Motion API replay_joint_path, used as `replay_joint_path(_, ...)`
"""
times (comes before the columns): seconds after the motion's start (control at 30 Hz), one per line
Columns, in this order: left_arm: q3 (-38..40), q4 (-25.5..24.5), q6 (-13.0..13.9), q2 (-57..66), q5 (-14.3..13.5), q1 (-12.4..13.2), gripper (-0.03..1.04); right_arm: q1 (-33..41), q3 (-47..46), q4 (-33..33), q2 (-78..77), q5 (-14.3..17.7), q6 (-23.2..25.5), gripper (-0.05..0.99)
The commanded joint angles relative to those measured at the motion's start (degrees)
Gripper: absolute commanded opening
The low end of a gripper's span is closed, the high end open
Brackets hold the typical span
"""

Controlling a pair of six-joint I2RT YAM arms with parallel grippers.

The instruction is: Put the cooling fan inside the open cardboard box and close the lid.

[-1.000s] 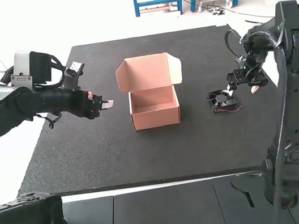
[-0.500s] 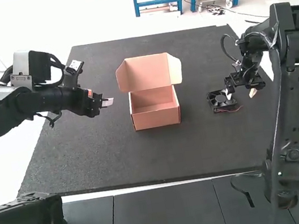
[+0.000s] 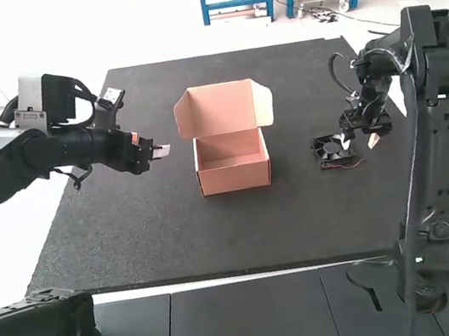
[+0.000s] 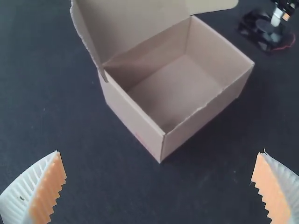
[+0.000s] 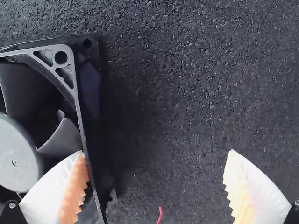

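Cooling fan (image 3: 331, 150) is lying flat on the black mat (image 3: 132, 235) right of the cardboard box (image 3: 233, 165), well apart from it. Box is sitting open, lid standing up at its back. Right gripper (image 3: 358, 132) is hanging at the fan edge away from the box. Left gripper (image 3: 158, 153) is hovering left of the box, released, empty.

Left wrist view: box is showing an empty inside, fan lying beyond it.

Right wrist view: pads (image 5: 74, 186) are spread wide, straddling the fan's frame edge, not clamping it.
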Motion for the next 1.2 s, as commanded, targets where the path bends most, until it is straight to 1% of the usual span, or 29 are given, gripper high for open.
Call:
replay_joint_path(0.0, 2.63, 0.21, -0.39, -1.0, 0.64, 0.08, 0.94, 0.77, 0.95, -0.59, 1.58, 0.5, -0.21, 0.59)
replay_joint_path(0.1, 2.72, 0.21, -0.39, -1.0, 0.64, 0.08, 0.94, 0.95, 0.95, -0.59, 1.58, -0.38, -0.21, 0.43)
replay_joint_path(0.17, 2.72, 0.29, -0.48, -1.09, 0.64, 0.08, 0.94, 0.95, 0.95, -0.59, 1.58, -1.78, -0.21, 0.29)
replay_joint_path(0.2, 2.81, 0.29, -0.48, -1.0, 0.64, 0.08, 0.94, 0.95, 0.95, -0.77, 1.58, -3.01, -0.21, 0.2)
replay_joint_path(0.3, 2.81, 0.29, -0.48, -1.09, 0.64, 0.08, 0.94, 0.95, 0.95, -0.94, 1.58, -4.33, -0.3, -0.01)
replay_joint_path(0.5, 2.9, 0.21, -0.57, -1.09, 0.64, 0.08, 0.94, 0.51, 1.31, -1.38, 1.41, -4.51, 0.58, -0.02)
replay_joint_path(0.6, 2.55, 0.12, -0.83, -1.0, 0.47, 0.08, 0.94, -0.1, 2.27, -1.47, 0.44, -5.3, 1.02, -0.02)
replay_joint_path(0.73, 1.84, 0.12, -1.97, -1.09, -0.06, 0.08, 0.94, -1.25, 3.33, -2.53, -4.57, -7.5, 1.37, -0.02)
replay_joint_path(0.8, 1.31, 0.38, -2.06, -1.0, -1.29, -0.01, 0.94, -1.51, 2.98, -2.88, -8.0, -8.81, 1.63, -0.02)
replay_joint_path(0.93, 0.79, 1.44, -2.33, -1.0, -3.22, 0.08, 0.94, -1.42, 0.87, -3.23, -15.91, -11.71, 3.83, -0.02)
replay_joint_path(1.07, 0.52, 2.67, -4.17, -1.0, -4.19, 0.08, 0.94, -0.81, -2.03, -3.4, -23.64, -14.7, 7.61, -0.02)
replay_joint_path(1.17, 0.08, 3.63, -6.63, -1.0, -4.72, -0.09, 0.94, 0.33, -4.49, -3.76, -28.74, -15.23, 10.16, -0.02)
